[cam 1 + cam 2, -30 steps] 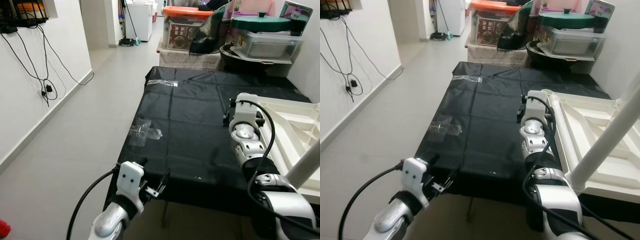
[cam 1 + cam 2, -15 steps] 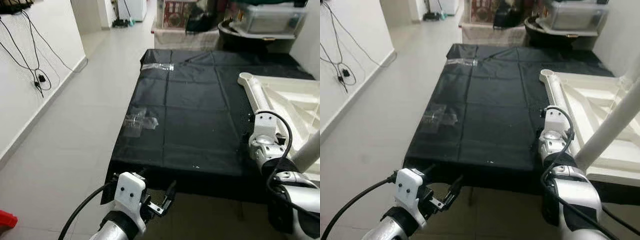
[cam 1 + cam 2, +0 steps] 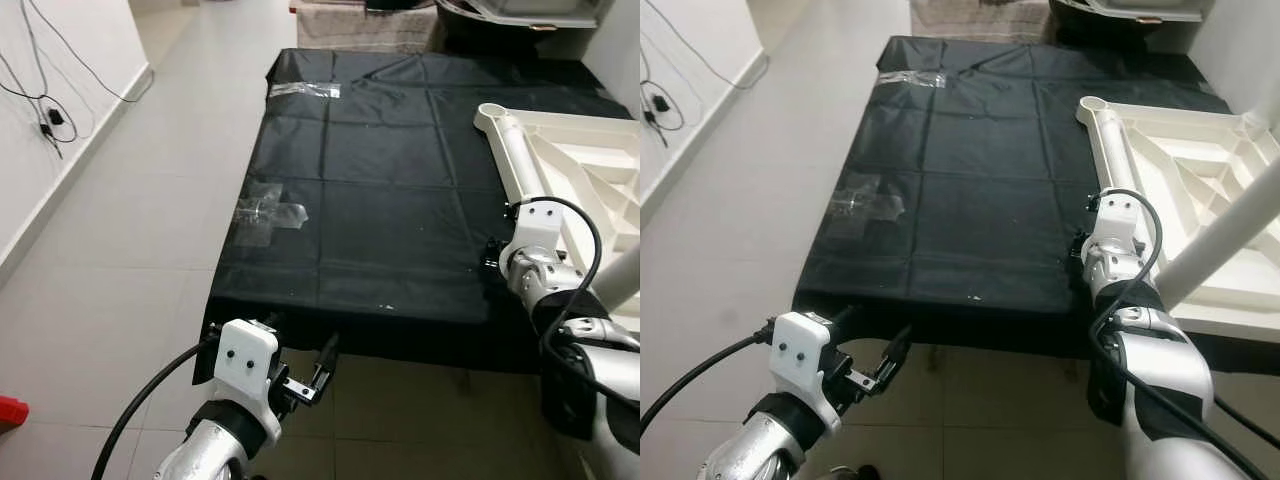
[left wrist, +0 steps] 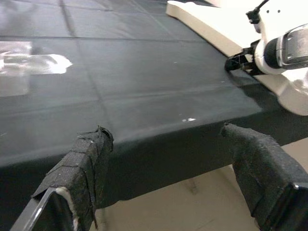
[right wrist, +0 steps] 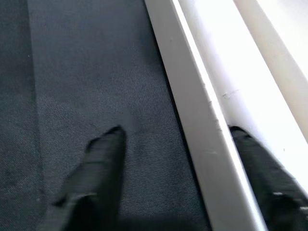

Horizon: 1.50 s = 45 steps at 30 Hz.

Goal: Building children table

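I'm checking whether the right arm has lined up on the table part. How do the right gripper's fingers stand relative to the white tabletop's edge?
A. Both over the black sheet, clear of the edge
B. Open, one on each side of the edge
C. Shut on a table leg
B: in the right wrist view the right gripper is open, one finger over the black sheet and the other over the white tabletop, its edge between them.
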Available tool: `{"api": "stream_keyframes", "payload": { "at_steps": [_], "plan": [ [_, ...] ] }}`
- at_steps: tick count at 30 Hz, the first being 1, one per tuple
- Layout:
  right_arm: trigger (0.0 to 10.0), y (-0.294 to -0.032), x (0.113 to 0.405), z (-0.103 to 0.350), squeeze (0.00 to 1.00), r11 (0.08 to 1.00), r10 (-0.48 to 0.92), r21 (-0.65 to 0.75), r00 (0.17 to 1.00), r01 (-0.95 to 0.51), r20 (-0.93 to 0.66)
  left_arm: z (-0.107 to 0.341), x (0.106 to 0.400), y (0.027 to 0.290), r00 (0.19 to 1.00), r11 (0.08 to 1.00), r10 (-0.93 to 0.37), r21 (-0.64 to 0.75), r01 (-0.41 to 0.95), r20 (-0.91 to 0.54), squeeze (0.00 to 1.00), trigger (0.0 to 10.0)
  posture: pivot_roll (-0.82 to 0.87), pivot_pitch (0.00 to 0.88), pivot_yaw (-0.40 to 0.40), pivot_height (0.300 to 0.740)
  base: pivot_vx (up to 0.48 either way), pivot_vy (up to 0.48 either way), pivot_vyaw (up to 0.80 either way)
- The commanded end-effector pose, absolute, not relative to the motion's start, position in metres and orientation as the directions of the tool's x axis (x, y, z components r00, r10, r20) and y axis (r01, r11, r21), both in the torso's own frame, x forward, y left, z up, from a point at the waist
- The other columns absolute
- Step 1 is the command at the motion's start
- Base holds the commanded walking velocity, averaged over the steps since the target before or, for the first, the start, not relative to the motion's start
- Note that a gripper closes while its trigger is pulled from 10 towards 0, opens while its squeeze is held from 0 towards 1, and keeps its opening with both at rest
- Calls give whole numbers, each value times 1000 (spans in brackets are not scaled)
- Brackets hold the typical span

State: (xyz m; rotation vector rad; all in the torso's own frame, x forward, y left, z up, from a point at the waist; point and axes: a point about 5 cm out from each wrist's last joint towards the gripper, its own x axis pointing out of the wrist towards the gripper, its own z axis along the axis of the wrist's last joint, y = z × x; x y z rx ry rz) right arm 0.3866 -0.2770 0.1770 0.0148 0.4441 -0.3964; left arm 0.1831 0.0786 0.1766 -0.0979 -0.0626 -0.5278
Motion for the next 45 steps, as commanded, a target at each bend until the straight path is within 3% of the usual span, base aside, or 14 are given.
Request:
{"api": "stream_keyframes", "payload": {
  "at_steps": [1, 10, 17, 21, 23, 25, 27, 30, 35, 36, 37, 39, 42, 45],
  "plan": [
    [0, -264, 377, 143, 0, 948, -282, -39, 773, 317, -568, 176, 180, 78, 862, 859, -503, -75, 507, 65, 0, 10000, 118, 286, -22, 740, 0, 0, 0],
    [0, -257, 388, 163, 0, 974, -216, -56, 828, 219, -517, 178, 183, 78, 868, 865, -494, -73, 497, 56, 0, 10000, 112, 275, -30, 740, 0, 0, 0],
    [0, -231, 396, 171, 0, 995, 55, -48, 863, -92, -502, 178, 188, 79, 870, 868, -489, -61, 493, 62, 0, 10000, 112, 257, -30, 740, 0, 0, 0],
    [0, -209, 396, 171, 0, 940, 276, -30, 805, -341, -525, 178, 193, 80, 873, 873, -482, -47, 485, 68, 0, 10000, 107, 241, -31, 740, 0, 0, 0],
    [0, -197, 389, 166, 0, 820, 453, -38, 687, -572, -569, 178, 197, 81, 877, 877, -475, -37, 479, 70, 0, 10000, 104, 232, -31, 740, 0, 0, 0],
    [0, -197, 389, 166, 0, 820, 453, -38, 687, -572, -569, 178, 197, 81, 877, 877, -475, -37, 479, 70, 0, 10000, 104, 232, -31, 740, 0, 0, 0],
    [0, -197, 381, 161, 0, 682, 558, -54, 567, -730, -606, 177, 199, 81, 879, 879, -472, -33, 475, 72, 0, 10000, 103, 215, -37, 740, 0, 0, 0],
    [0, -197, 381, 161, 0, 682, 558, -54, 567, -730, -606, 177, 199, 81, 879, 879, -472, -33, 475, 72, 0, 10000, 103, 215, -37, 740, 0, 0, 0],
    [0, -207, 361, 158, 0, 376, 636, -58, 303, -925, -710, 174, 201, 81, 881, 882, -468, -31, 471, 72, 0, 10000, 95, 187, -50, 740, 0, 0, 0],
    [0, -207, 361, 158, 0, 376, 636, -58, 303, -925, -710, 174, 201, 81, 881, 882, -468, -31, 471, 72, 0, 10000, 95, 187, -50, 740, 0, 0, 0],
    [0, -207, 360, 159, 0, 291, 599, -113, 273, -950, -753, 173, 201, 79, 881, 881, -468, -34, 471, 72, 0, 10000, 94, 175, -56, 740, 0, 0, 0],
    [0, -207, 360, 159, 0, 291, 599, -113, 273, -950, -753, 173, 201, 79, 881, 881, -468, -34, 471, 72, 0, 10000, 94, 175, -56, 740, 0, 0, 0],
    [0, -204, 358, 162, 0, 95, 519, -199, 219, -975, -826, 169, 202, 75, 876, 876, -477, -31, 480, 73, 0, 10000, 97, 155, -63, 740, 0, 0, 0],
    [0, -201, 360, 165, 0, 52, 505, -226, 221, -973, -834, 168, 203, 74, 874, 875, -479, -29, 482, 74, 0, 10000, 94, 145, -66, 740, 0, 0, 0]
  ]
}}
